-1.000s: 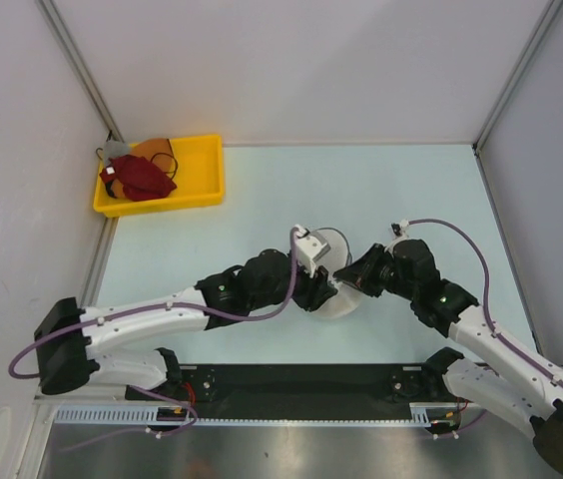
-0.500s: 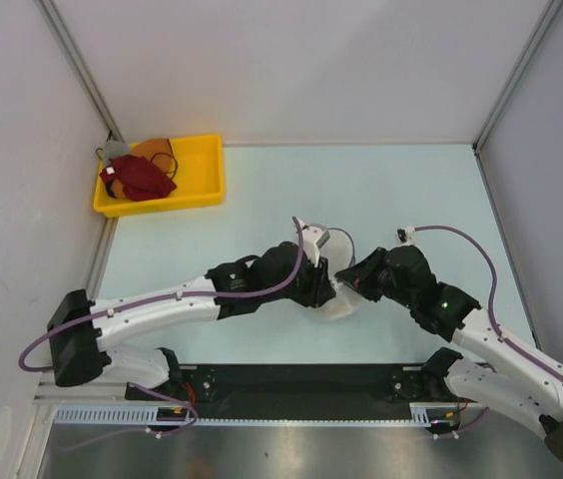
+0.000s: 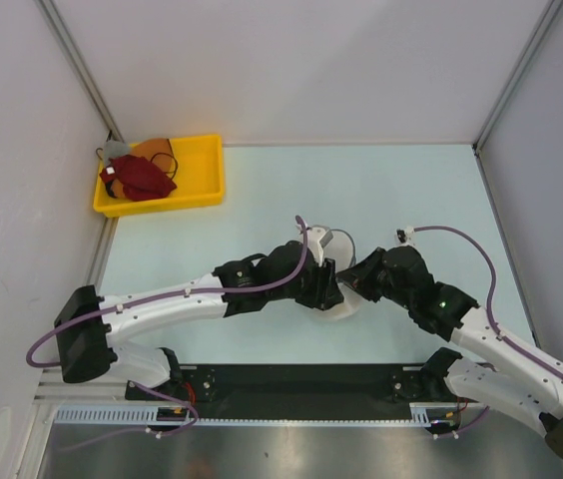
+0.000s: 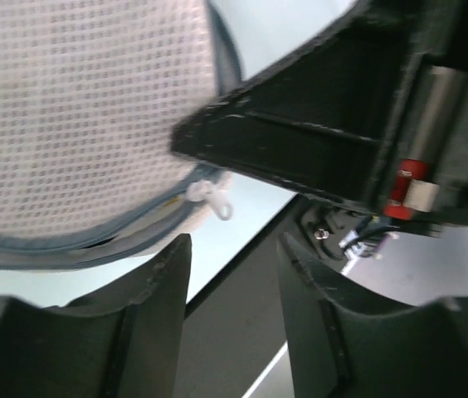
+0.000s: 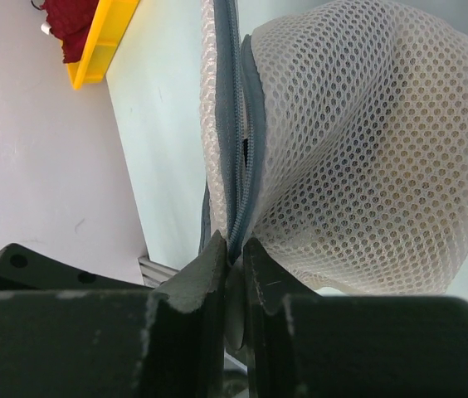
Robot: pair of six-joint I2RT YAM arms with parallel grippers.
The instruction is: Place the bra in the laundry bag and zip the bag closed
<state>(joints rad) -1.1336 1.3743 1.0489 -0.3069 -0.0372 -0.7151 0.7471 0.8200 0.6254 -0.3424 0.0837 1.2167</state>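
Laundry bag (image 3: pixel 338 242), a round white mesh pouch with a grey zipped rim, stands on edge near the middle of the pale table (image 3: pixel 411 190), between the two arms' grippers. From the overhead view most of it is hidden by them. The right gripper (image 5: pixel 232 255) is pinched tight on the bag's rim, its two dark fingers closed on the grey zip tape (image 5: pixel 246 124) where the two domed mesh halves meet. The left gripper (image 4: pixel 232 278) has its jaws parted with nothing between them. Seen from the left wrist, it sits just below the bag's curved rim, and a small white zip pull (image 4: pixel 215 199) hangs just above the gap, not touching either finger (image 4: pixel 155 290). How far the zip is closed cannot be told. A yellow bin (image 3: pixel 202 165) sits well apart in the far left corner of the table, with a dark red cloth (image 3: pixel 142 178) lying in it
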